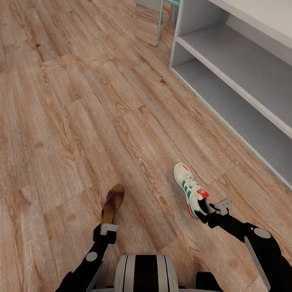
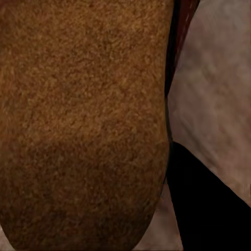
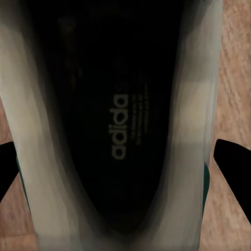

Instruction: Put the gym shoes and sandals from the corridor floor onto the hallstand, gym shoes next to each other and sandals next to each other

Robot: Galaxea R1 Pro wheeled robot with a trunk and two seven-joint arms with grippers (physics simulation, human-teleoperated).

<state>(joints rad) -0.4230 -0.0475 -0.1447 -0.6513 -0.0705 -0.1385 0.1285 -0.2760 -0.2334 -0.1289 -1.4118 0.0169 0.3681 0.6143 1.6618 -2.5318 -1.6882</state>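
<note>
One brown sandal [image 1: 112,204] points away from me over the corridor floor [image 1: 81,121], and my left gripper [image 1: 108,228] is shut on its heel end. In the left wrist view the sandal [image 2: 83,120] is very close, with one dark finger [image 2: 209,209] beside it. One white gym shoe [image 1: 189,189] with green stripes and a red heel is held at its heel by my right gripper [image 1: 211,208]. The right wrist view looks into the gym shoe [image 3: 120,130], with dark fingers [image 3: 234,159] on both sides. The hallstand [image 1: 227,69] stands at the right.
A mint-framed mirror [image 1: 151,22] leans at the far end, just left of the hallstand. Open wood flooring stretches to the left and ahead. My own base [image 1: 144,273] shows at the bottom edge.
</note>
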